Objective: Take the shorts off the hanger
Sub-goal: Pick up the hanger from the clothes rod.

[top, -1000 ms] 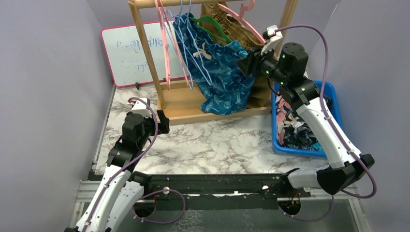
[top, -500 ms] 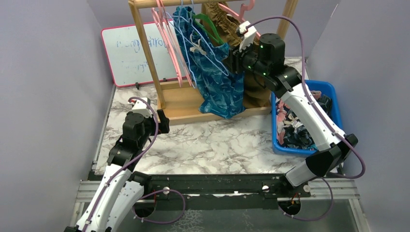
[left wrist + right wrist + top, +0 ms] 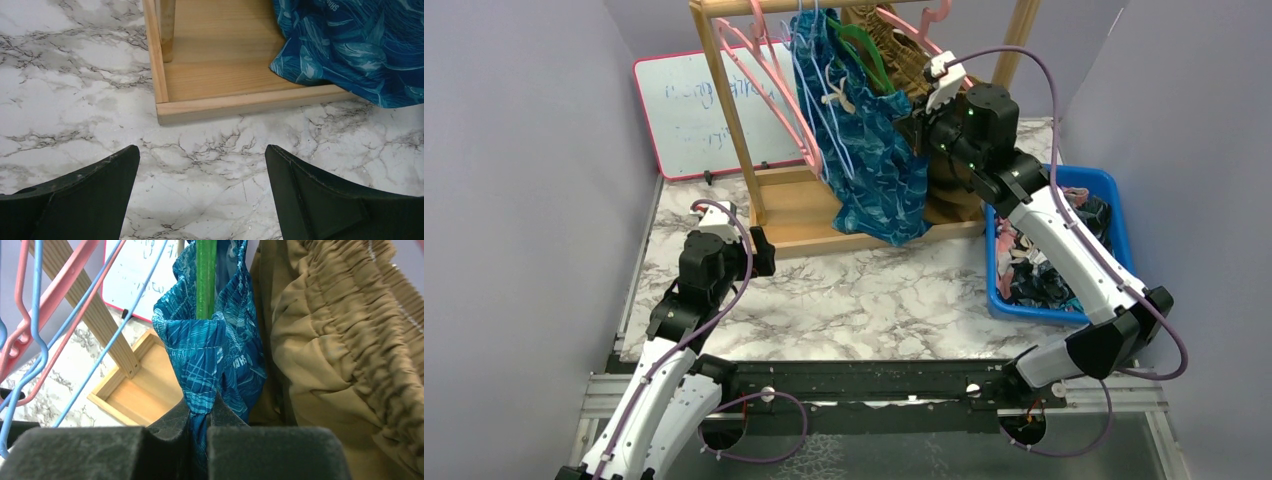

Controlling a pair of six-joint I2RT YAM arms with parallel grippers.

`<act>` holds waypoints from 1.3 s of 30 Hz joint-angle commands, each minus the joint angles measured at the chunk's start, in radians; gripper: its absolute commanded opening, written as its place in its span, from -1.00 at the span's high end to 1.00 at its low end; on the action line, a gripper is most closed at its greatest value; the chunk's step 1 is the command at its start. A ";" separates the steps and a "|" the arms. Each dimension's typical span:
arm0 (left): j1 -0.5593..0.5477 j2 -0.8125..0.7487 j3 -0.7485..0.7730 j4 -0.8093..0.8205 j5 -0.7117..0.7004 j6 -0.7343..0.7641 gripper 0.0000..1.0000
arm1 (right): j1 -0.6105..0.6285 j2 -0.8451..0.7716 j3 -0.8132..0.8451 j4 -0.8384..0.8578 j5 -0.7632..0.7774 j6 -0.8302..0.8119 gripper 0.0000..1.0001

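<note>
Teal-blue patterned shorts (image 3: 874, 170) hang from a green hanger (image 3: 864, 55) on the wooden rack (image 3: 724, 110). My right gripper (image 3: 916, 125) is high at the shorts' right side. In the right wrist view the right gripper (image 3: 201, 412) is shut on a fold of the shorts (image 3: 210, 350) just under the green hanger (image 3: 206, 280). Tan elastic-waist shorts (image 3: 340, 340) hang right beside them. My left gripper (image 3: 202, 155) is open and empty, low over the marble table, just in front of the rack's base (image 3: 220, 80). The blue shorts' hem (image 3: 350, 50) drapes onto that base.
Empty pink and blue hangers (image 3: 774, 100) hang left of the shorts on the rail. A blue bin (image 3: 1044, 312) with several garments stands at the right. A whiteboard (image 3: 684, 110) leans at the back left. Grey walls close in on both sides.
The right arm moved left to the blue shorts, and its jaws closed on the fabric. The shorts and hangers swung left. The left arm stayed put.
</note>
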 commanded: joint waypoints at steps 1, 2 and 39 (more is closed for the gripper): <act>0.004 0.001 0.001 0.022 0.021 0.008 -0.98 | 0.005 -0.068 0.007 0.221 0.046 0.064 0.98; 0.004 0.001 0.001 0.022 0.022 0.008 -0.98 | 0.005 -0.066 0.022 0.224 0.048 0.069 0.98; 0.005 -0.053 0.015 0.029 0.016 0.004 -0.98 | 0.005 -0.592 -0.762 -0.111 -0.276 0.253 0.97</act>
